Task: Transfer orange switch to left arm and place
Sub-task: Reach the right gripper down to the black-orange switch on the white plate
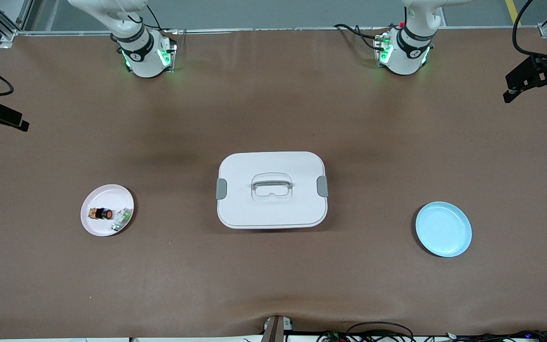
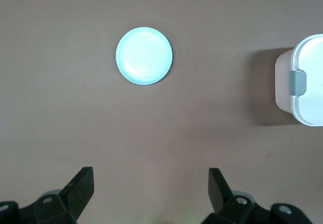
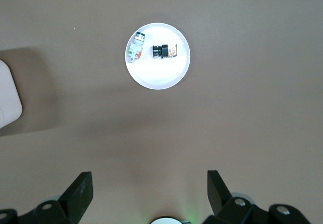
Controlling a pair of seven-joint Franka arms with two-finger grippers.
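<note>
The orange switch [image 1: 101, 213] lies on its side on a pale pink plate [image 1: 106, 194] toward the right arm's end of the table; it also shows in the right wrist view [image 3: 164, 50]. The white box [image 1: 254, 164] stands at the table's middle, between the two plates. My right gripper [image 3: 150, 178] is open and empty, high above the bare table near its base [image 1: 143, 54]. My left gripper [image 2: 151, 176] is open and empty, high near its base [image 1: 404, 52]. Both grippers show in the front view.
A small green-and-white part [image 1: 122, 218] lies beside the switch on the pink plate [image 3: 159, 75]. An empty light blue plate [image 1: 443, 229] sits toward the left arm's end, seen also in the left wrist view [image 2: 144, 56]. The box's edge shows in both wrist views [image 2: 308, 82] [image 3: 7, 98].
</note>
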